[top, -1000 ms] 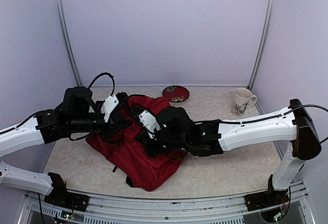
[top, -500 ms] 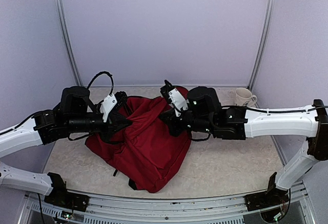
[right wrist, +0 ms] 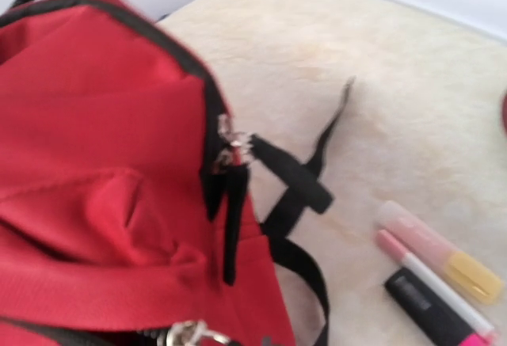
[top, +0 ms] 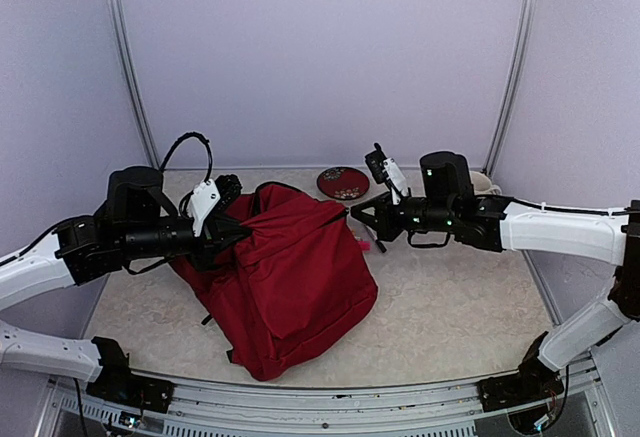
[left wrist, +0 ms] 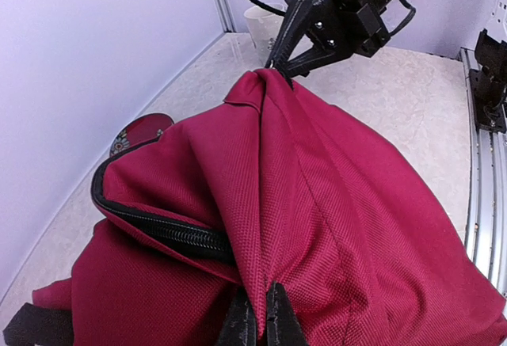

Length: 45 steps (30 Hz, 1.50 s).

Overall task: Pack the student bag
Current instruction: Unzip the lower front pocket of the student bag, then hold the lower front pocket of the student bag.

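Bright, even, diffuse light; only soft shadows on the tabletop (top: 450, 297); right wrist view motion-blurred, other views sharp.

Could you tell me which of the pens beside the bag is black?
The black marker with a pink end, lowest in the right wrist view; the highlighter is pink-and-yellow, the thin pen white.

Student bag (left wrist: 333, 203): dark red, fills most of the view, its fabric drawn up into a ridge running from near left to far right.
Left gripper (left wrist: 260, 316): fingers pressed together on a fold of the bag.
Right gripper (left wrist: 285, 62): black, tips closed on the bag's raised right corner.
Zip (left wrist: 162, 231): black, edging the gaping mouth.
Mug (left wrist: 261, 23): pale, on the desk (left wrist: 396, 93) beyond the right gripper.
Plate (left wrist: 141, 132): red, partly hidden behind the bag's far side.
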{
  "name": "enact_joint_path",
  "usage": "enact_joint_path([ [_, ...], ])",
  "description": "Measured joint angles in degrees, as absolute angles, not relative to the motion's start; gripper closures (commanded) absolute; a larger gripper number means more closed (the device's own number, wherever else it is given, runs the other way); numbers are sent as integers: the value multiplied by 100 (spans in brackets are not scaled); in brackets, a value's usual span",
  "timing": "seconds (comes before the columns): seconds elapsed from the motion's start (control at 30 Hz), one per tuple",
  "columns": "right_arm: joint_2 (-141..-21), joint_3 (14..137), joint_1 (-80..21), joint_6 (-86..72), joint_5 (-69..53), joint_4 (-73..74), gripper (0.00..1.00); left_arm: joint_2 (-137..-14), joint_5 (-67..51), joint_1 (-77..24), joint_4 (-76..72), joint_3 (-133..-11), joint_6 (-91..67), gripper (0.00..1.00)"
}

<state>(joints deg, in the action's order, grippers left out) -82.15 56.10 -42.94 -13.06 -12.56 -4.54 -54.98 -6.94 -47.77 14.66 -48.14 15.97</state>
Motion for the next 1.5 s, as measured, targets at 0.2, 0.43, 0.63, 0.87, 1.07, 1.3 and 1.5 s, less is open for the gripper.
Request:
enact_joint_path([
  [0.2,-8243,5596,-4198,-1120,-1868,-526,71,-5441,-336,-4890,1616,-4947,1789,100],
  [0.43,-7856,5400,-4342,-224,-2040,-519,47,-5476,294,-5347,1900,-5234,2060,100],
  [0.63,-7017,5238,-4762,692,-2375,-1024,41,-5478,397,-5406,1903,-5245,2189,100],
  [0.87,-8090,6261,-5236,1925,-2982,-403,38,-5478,401,-5406,1900,-5245,2259,100],
  [1.07,-8842,7081,-5175,2687,-3142,491,39,-5478,416,-5404,1900,-5245,2272,100],
  [1.3,-8938,7275,-4910,3052,-3347,1090,41,-5478,462,-5404,1900,-5242,2281,100],
  [1.5,-8936,7271,-4840,3179,-3315,1420,41,-5478,478,-5404,1898,-5242,2283,100],
])
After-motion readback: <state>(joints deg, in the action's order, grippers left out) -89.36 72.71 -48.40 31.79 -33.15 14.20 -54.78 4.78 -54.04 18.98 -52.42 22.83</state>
